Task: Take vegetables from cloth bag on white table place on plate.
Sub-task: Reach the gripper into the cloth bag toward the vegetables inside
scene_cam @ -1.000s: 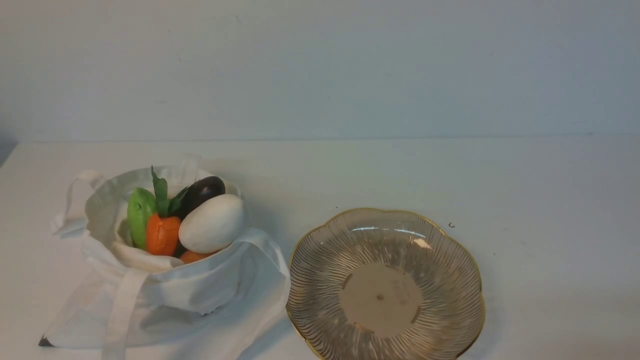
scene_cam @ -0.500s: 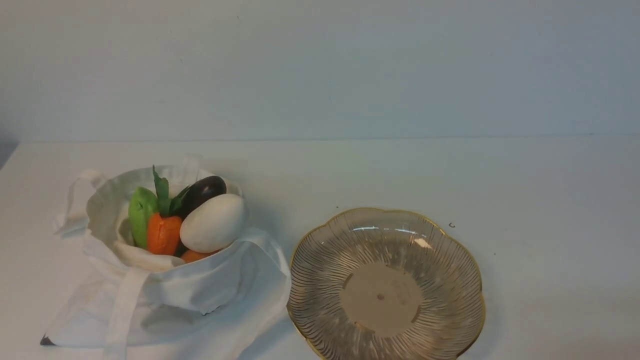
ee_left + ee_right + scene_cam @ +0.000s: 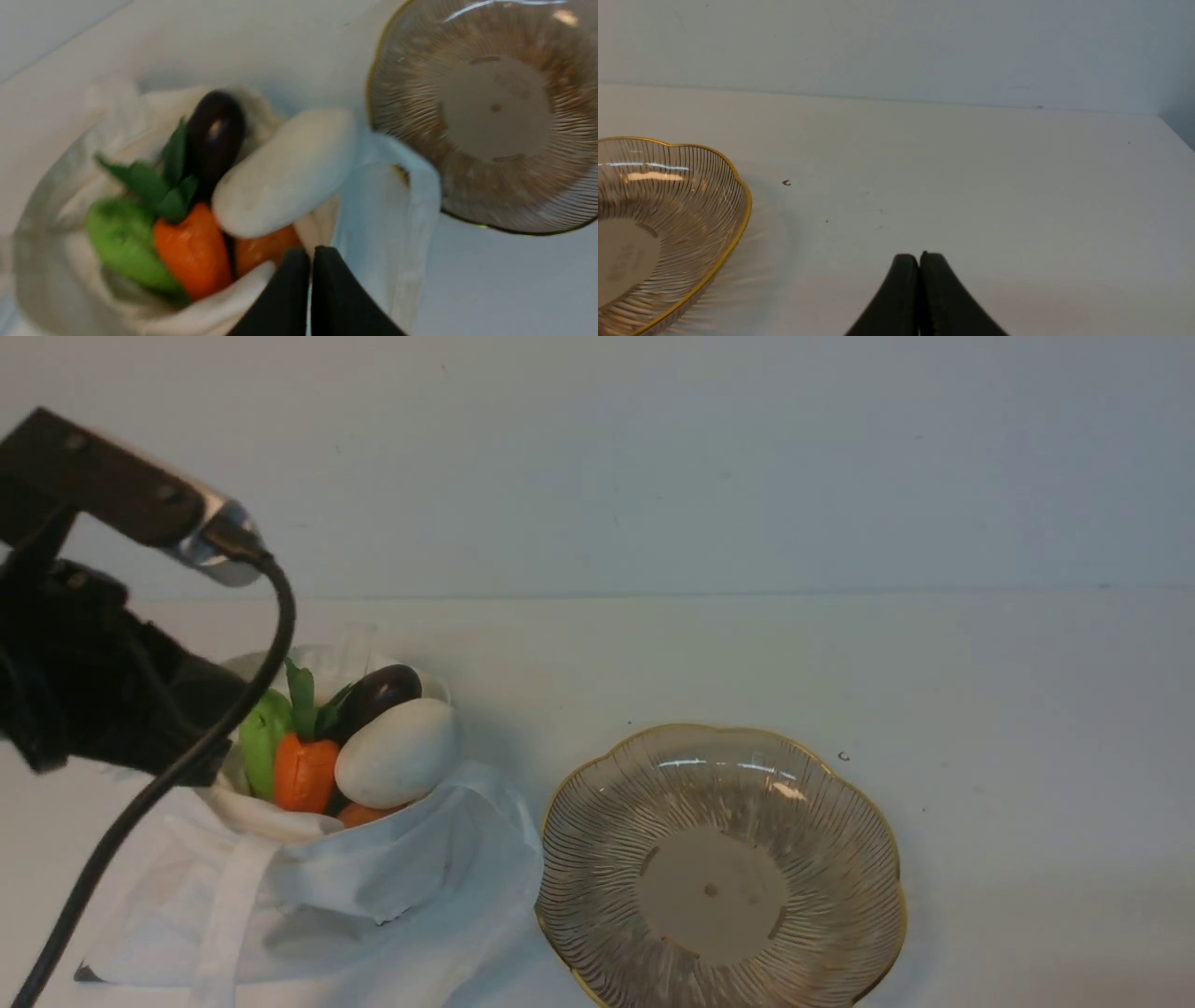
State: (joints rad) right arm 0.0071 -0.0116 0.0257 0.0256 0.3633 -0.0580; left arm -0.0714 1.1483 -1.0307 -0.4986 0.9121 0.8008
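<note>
The left gripper (image 3: pixel 310 255), jaws pressed together, hovers over the soft white cloth bag (image 3: pixel 392 887) holding the toy vegetables (image 3: pixel 303 770) beside the bare gold-rimmed glass plate (image 3: pixel 597 821): an approach, I judge, needing the jaws opened around the smooth white radish (image 3: pixel 397 753).

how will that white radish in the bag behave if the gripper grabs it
The white radish looks smooth and rounded, so it may slip out of a pinch grasp. It rests on an orange carrot and leans on the cloth bag rim, so a push would probably roll it. The soft bag likely gives little support.
</note>
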